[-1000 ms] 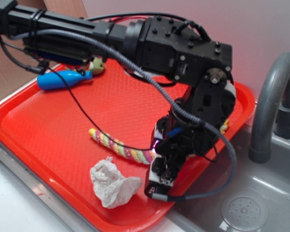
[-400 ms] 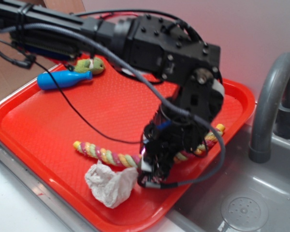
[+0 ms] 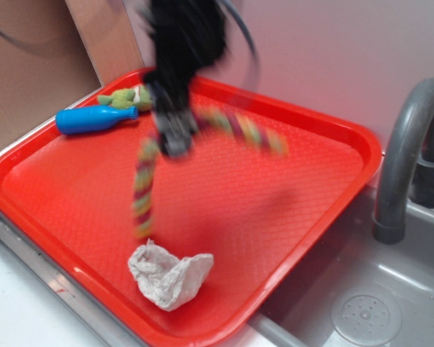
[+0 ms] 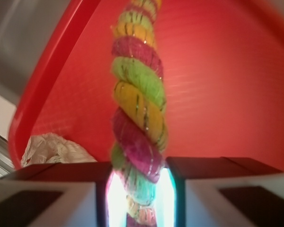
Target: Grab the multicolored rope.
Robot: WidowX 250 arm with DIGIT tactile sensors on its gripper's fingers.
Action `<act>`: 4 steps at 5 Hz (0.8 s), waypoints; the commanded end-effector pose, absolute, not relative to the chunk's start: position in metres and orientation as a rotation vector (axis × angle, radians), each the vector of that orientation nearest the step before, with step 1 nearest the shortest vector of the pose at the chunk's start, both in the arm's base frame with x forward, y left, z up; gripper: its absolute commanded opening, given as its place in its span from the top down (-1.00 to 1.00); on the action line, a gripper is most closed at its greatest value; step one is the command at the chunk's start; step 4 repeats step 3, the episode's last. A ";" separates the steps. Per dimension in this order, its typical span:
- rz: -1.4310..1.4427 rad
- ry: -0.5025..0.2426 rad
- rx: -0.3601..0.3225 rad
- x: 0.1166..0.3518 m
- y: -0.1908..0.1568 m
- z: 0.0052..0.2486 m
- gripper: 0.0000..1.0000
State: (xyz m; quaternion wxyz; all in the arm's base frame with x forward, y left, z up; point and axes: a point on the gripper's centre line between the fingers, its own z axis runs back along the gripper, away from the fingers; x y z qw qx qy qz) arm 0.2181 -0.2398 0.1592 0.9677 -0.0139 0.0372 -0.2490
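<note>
In the exterior view the gripper (image 3: 175,141) is a dark blur above the red tray (image 3: 289,210). The rope (image 3: 146,184) hangs from it clear of the tray floor, one length drooping down on the left, the other stretching out to the right. A crumpled paper wad (image 3: 170,275) lies near the tray's front edge. A blue bottle (image 3: 94,119) and a green toy (image 3: 126,96) sit at the far left corner. A grey faucet (image 3: 401,159) stands beside the tray.

In the wrist view the fingers (image 4: 47,189) are clamped on the rope (image 4: 137,109), which runs between them and away over the tray (image 4: 217,85). The paper wad (image 4: 54,149) shows at lower left.
</note>
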 end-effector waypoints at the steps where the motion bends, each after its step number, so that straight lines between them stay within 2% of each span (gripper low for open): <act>1: -0.284 -0.092 -0.126 0.173 -0.183 0.235 1.00; 2: -0.182 -0.126 -0.075 0.154 -0.168 0.249 1.00; 3: -0.128 -0.072 -0.064 0.145 -0.163 0.245 1.00; 4: -0.128 -0.072 -0.064 0.145 -0.163 0.245 1.00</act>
